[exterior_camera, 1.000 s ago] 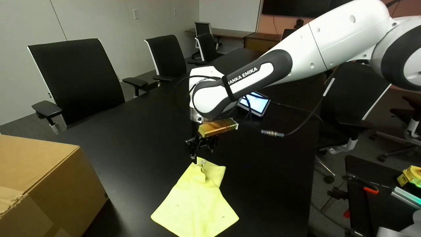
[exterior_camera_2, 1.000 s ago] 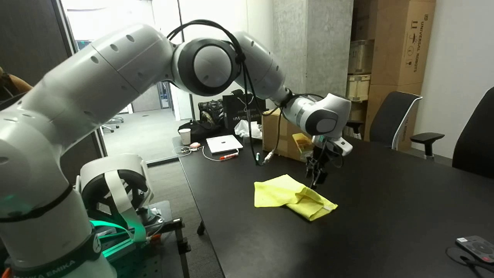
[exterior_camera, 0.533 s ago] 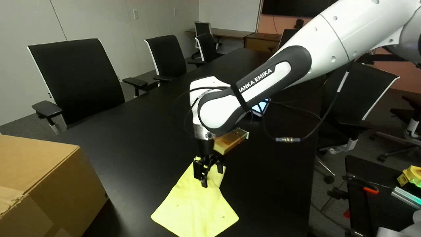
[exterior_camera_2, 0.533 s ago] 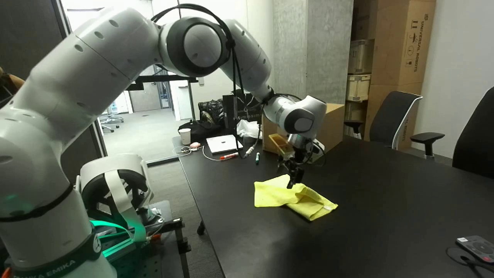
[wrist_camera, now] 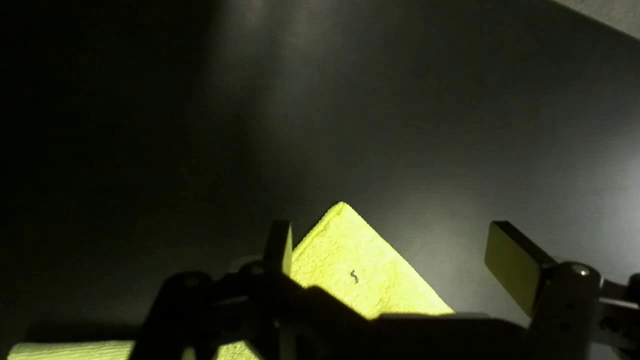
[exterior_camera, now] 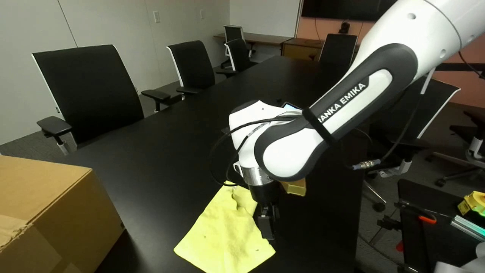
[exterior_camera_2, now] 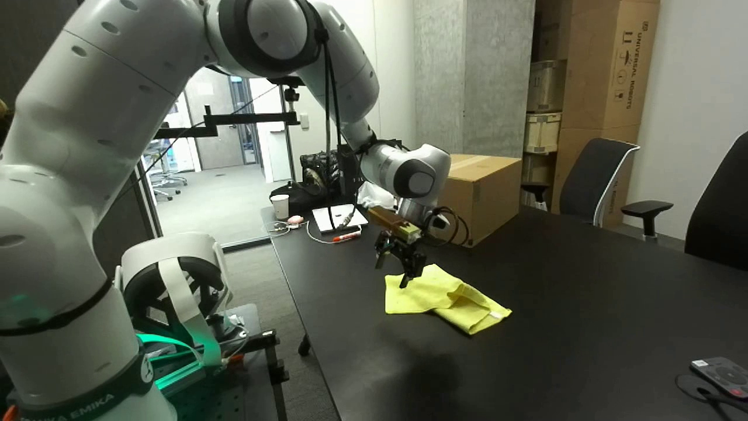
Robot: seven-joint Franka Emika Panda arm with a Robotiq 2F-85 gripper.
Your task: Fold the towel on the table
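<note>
The yellow towel [exterior_camera: 223, 231] lies on the black table [exterior_camera: 159, 174], with a flap folded over at one end and some wrinkles. In an exterior view [exterior_camera_2: 421, 295] the folded flap and a small white tag show. In the wrist view a towel corner [wrist_camera: 345, 250] with a small dark mark points up between the fingers, nearer the left finger. My gripper [wrist_camera: 392, 245] is open and empty, its fingers wide apart. In an exterior view the gripper [exterior_camera: 267, 231] is at the towel's right edge and hides part of it. In an exterior view the gripper [exterior_camera_2: 392, 275] appears above the towel's left end.
A large cardboard box [exterior_camera: 57, 216] stands on the table beside the towel; it also shows in an exterior view [exterior_camera_2: 482, 187]. A laptop [exterior_camera_2: 339, 217], a paper cup [exterior_camera_2: 280, 206] and cables lie near the table edge. A remote [exterior_camera_2: 721, 374] lies on the table. Chairs [exterior_camera: 89, 91] line the table.
My gripper has moved from beside the towel's folded end, across over the towel, to its side near an unfolded corner. The towel has not moved.
</note>
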